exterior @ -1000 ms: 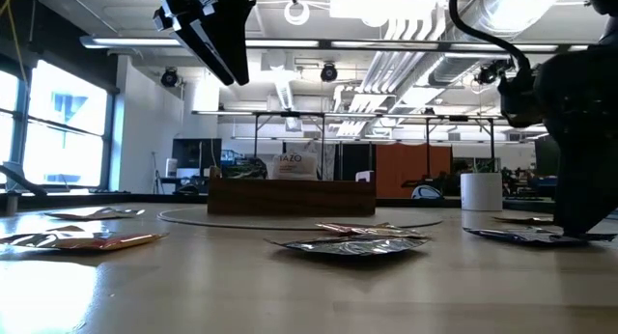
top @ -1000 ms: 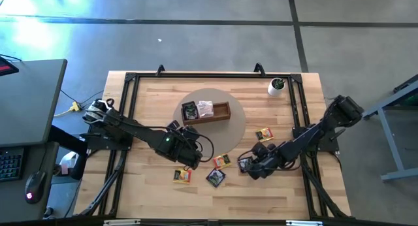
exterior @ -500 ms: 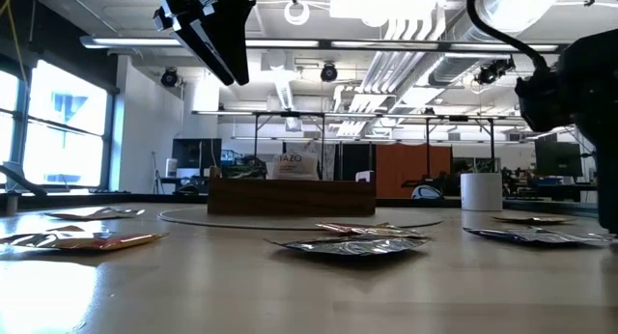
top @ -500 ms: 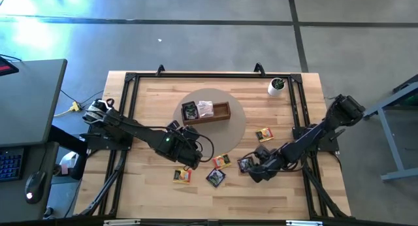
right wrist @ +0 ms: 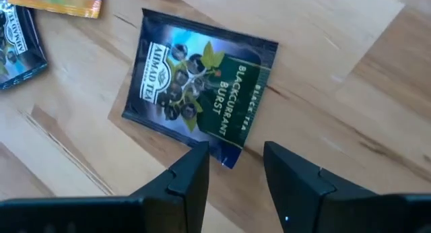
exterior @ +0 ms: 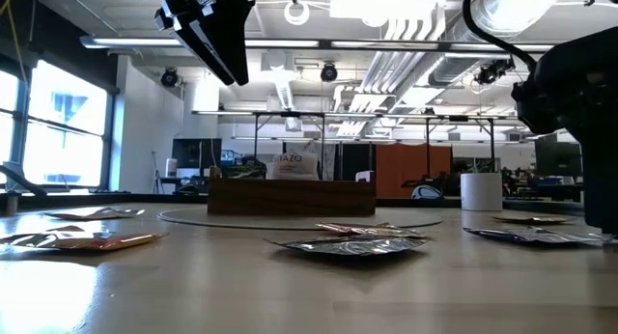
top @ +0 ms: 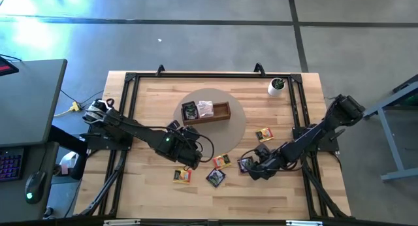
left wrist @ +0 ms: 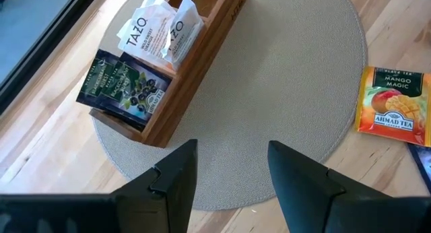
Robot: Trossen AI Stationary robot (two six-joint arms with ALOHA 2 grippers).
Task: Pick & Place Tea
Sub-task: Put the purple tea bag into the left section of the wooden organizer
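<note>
Near the desk's right front, the right gripper (right wrist: pixel 232 167) hovers with jaws spread just over a black blackcurrant sachet (right wrist: pixel 199 93) lying flat; the left gripper (left wrist: pixel 232 172), jaws spread, waits front of the tray (left wrist: pixel 202 58).

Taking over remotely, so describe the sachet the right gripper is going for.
From the wooden tray on the round mat, look toward the right gripper. Just before its open fingers lies a dark sachet, flat on bare wood, marked Blackcurrant Burst; the mango sachet beside it is orange.

Right end effector (right wrist: pixel 232 167) open, just above black sachet (right wrist: pixel 199 87).
</note>
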